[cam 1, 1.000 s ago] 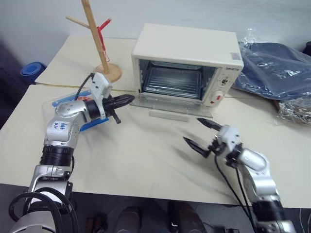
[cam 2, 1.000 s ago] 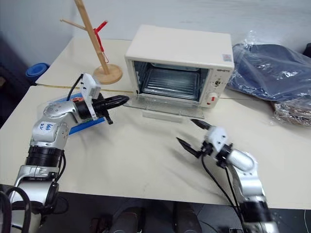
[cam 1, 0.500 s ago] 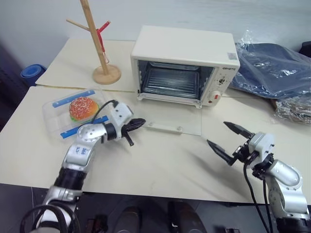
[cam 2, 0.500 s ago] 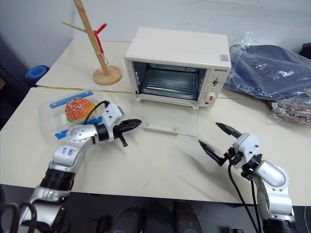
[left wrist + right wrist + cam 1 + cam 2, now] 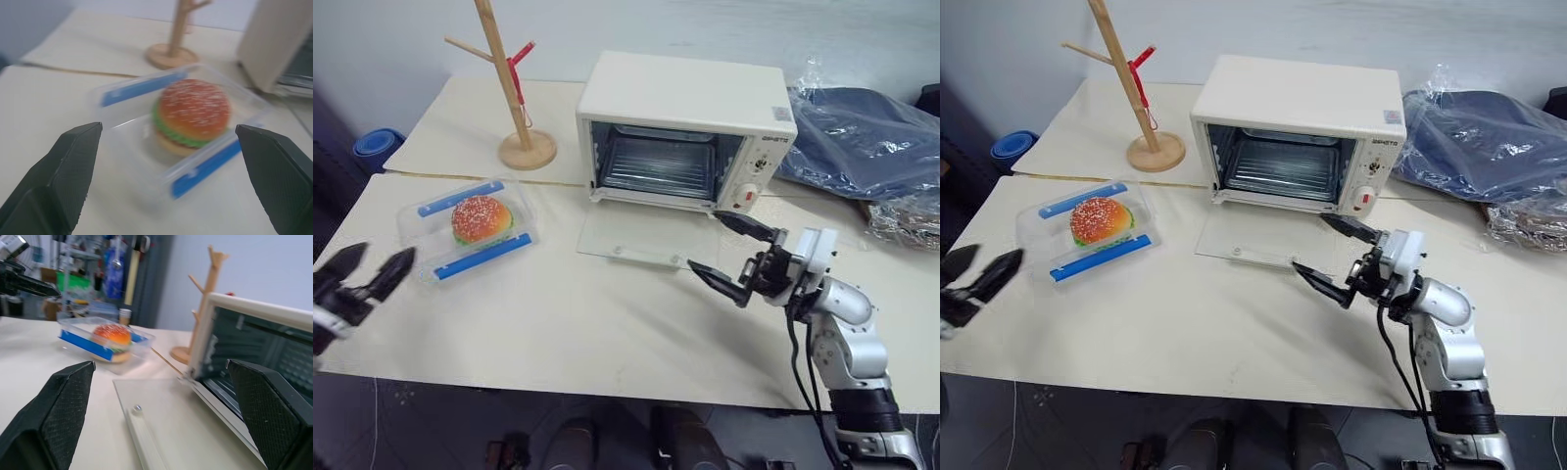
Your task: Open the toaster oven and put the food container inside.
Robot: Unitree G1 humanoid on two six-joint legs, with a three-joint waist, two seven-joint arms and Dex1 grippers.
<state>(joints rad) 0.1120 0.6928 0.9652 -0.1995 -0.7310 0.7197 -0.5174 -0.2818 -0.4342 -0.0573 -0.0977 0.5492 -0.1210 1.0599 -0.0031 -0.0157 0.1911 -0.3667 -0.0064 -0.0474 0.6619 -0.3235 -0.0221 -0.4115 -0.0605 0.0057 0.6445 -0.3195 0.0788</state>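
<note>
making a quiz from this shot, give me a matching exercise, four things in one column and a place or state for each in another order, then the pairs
Things:
1. toaster oven
2. food container
3. wooden rack
4. right gripper

Places or states:
A. open, hovering near the glass door's corner
B. on the table, holding a toy hamburger
C. door dropped flat, wire rack bare
D. upright behind the container, red tag hanging

Pairs: 1-C, 2-B, 3-D, 4-A

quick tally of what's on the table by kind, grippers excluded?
Toaster oven, door down: 1
Food container with toy hamburger: 1
Wooden peg stand: 1
Plastic-wrapped bundles, one blue, one at the table's right edge: 2
Total: 5
</note>
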